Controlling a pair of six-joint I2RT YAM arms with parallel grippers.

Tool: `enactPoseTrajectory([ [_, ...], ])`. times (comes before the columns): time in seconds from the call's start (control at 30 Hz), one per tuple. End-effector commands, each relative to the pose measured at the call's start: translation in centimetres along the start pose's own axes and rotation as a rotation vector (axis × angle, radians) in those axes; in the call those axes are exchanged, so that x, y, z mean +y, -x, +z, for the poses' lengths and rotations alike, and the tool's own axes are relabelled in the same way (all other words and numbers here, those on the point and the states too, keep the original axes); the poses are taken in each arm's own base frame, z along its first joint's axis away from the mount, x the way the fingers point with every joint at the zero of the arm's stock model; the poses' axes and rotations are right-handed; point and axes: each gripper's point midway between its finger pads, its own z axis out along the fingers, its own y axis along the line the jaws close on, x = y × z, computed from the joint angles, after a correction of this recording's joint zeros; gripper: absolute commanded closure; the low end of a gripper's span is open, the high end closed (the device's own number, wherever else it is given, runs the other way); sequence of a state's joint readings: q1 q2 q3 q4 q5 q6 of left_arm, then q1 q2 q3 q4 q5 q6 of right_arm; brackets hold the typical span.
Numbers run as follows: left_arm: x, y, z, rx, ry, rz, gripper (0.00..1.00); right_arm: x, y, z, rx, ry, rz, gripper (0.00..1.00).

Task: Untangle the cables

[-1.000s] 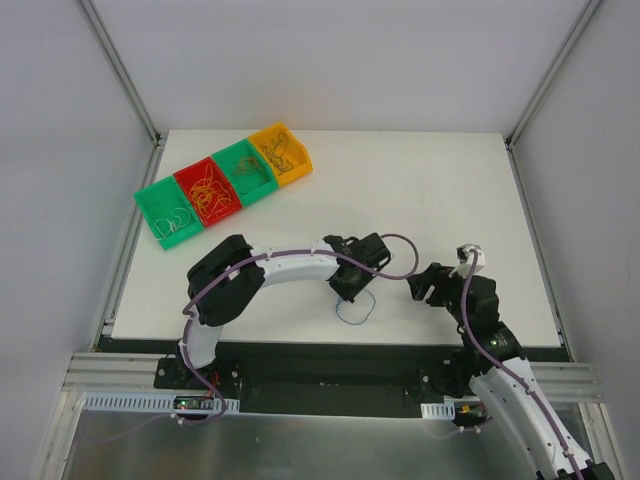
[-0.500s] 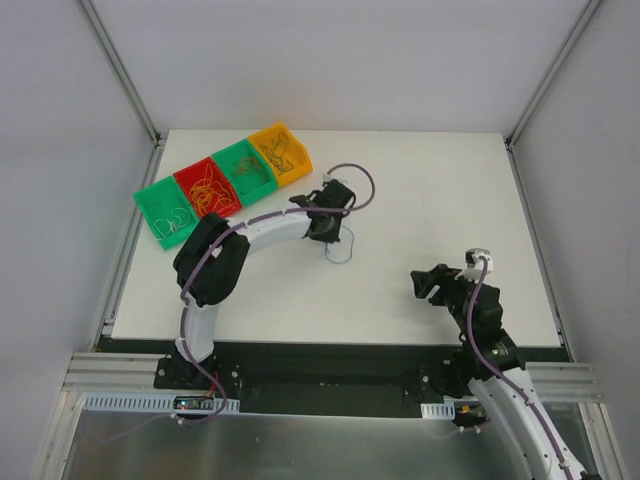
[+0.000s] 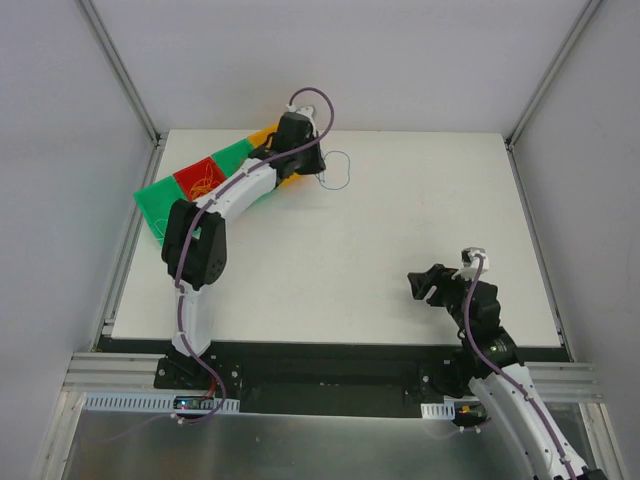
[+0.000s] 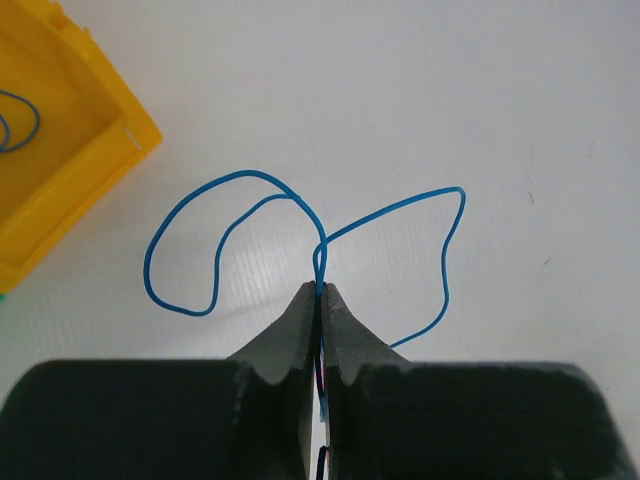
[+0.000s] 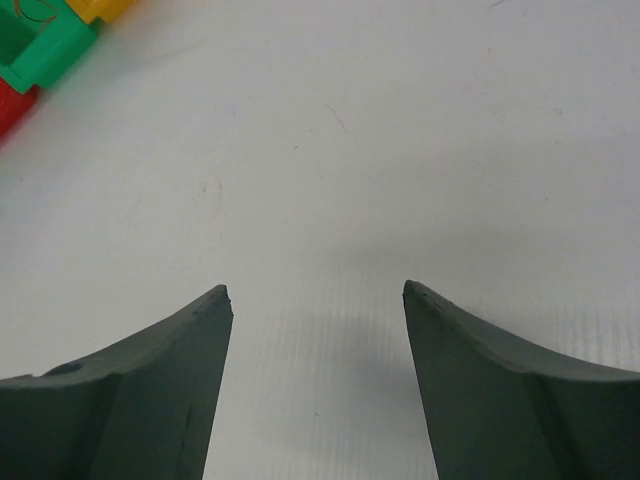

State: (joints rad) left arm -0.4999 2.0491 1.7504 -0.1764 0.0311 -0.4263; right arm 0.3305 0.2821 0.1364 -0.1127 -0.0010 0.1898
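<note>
A single thin blue cable (image 4: 240, 173) hangs in two loops from my left gripper (image 4: 321, 290), whose jaws are pressed shut on its crossed middle. In the top view this blue cable (image 3: 337, 170) hovers over the white table just right of the yellow bin (image 3: 262, 137), with the left gripper (image 3: 319, 170) stretched out to the back. More cables lie in the bins: orange ones in the red bin (image 3: 200, 178) and a blue one in the yellow bin (image 4: 100, 150). My right gripper (image 3: 418, 285) stands open over bare table, with nothing between its fingertips (image 5: 318, 290).
A slanted row of bins stands at the back left: green (image 3: 158, 205), red, green (image 3: 232, 153), yellow. The left arm lies across part of the row. Metal frame posts rise at the table's back corners (image 3: 155, 135).
The left arm swung from the table's middle to the back beside the yellow bin, carrying the blue cable in its shut jaws. The right arm stayed where it was.
</note>
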Motion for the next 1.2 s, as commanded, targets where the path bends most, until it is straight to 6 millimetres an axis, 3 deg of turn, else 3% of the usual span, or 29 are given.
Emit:
enactPoseTrajectory([
  [0.0,-0.1,6.9,-4.3,-0.084,-0.164,-0.018,1.00,1.0,1.9,-0.2,-0.092,0.054,-0.003,0.28],
  [0.07,2.7,8.8,-5.1,-0.131,-0.107,-0.054,1.00,1.1,1.8,-0.3,-0.084,0.060,-0.008,0.28],
  [0.23,5.0,12.1,-3.8,-0.196,-0.118,-0.063,1.00,1.3,1.7,-0.1,-0.075,0.067,-0.012,0.28],
  [0.5,9.9,14.3,-1.4,-0.237,-0.052,-0.012,1.00,1.1,1.8,-0.1,-0.075,0.051,-0.011,0.28],
  [0.7,13.2,13.7,1.8,-0.220,0.034,0.124,1.00,1.0,1.7,0.0,-0.068,0.044,-0.011,0.28],
  [0.87,16.7,13.0,3.2,-0.208,0.188,0.251,1.00,0.9,1.6,0.2,-0.052,0.035,-0.010,0.28],
  [1.03,18.4,11.8,4.6,-0.171,0.243,0.319,1.00,0.8,1.5,0.3,-0.040,0.027,-0.010,0.28],
  [1.17,18.1,10.0,6.5,-0.126,0.218,0.333,0.97,0.8,1.5,0.4,-0.037,0.027,-0.010,0.28],
])
